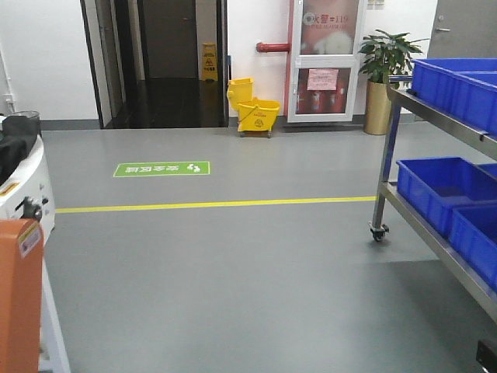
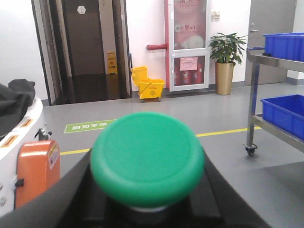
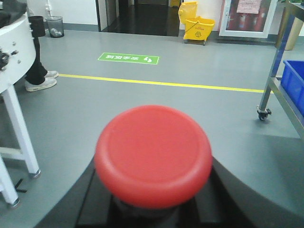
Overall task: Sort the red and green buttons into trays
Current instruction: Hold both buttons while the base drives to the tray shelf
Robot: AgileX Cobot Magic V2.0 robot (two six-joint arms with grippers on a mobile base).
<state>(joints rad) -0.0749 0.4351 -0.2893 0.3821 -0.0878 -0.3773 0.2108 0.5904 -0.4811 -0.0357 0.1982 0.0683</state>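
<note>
Glossy domed green button clamped in left jaws, smooth rounded red button clamped in right jaws

Green button fills the left wrist view, soft and blurred, in front of the yellow floor line. Its black body runs off the bottom edge, and the left pincer gripping it is just dark smears either side. Over on the right wrist: red button out of focus, base cut off, right pincer clamping it a dark blur. Beyond the line, the green floor sign has lettering too small to read. At the line's right end, the blue crates are sliced by the frame edge.
</note>
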